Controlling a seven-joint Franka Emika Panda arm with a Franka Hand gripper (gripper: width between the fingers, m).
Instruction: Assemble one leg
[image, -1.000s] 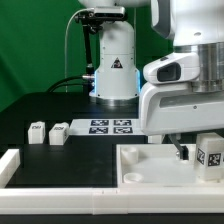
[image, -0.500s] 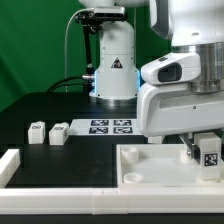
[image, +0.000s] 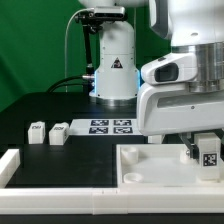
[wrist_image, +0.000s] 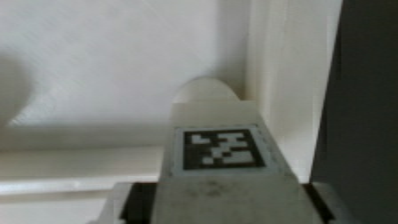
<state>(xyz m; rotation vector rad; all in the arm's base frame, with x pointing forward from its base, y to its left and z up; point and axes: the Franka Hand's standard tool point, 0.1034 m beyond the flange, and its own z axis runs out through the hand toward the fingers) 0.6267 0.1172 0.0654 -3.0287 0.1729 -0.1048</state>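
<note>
Green backdrop (image: 30, 50) and a black tabletop (image: 40, 108) frame the scene. At the exterior view's right, the white arm's two-finger gripper (image: 204, 150) is clamped on a small white plastic peg-like leg (image: 210, 157), with its black-and-white square tag facing the camera. The leg stands in the near right corner socket of a large flat white panel with round sockets (image: 150, 162). In the wrist view the leg's end sits in the panel's round socket, close to a raised edge.

The leg looks light and rigid, and its smooth plastic is probably slippery, though hardly fragile. Its flat opposite sides suit the pads best, gripped near the tagged end so the tip stays free for a socket. Any twisting may let it slide in the jaws.

Two more small white pegs (image: 37, 132) (image: 59, 132) lie loose side by side to the exterior view's left, near the marker board (image: 110, 127).
</note>
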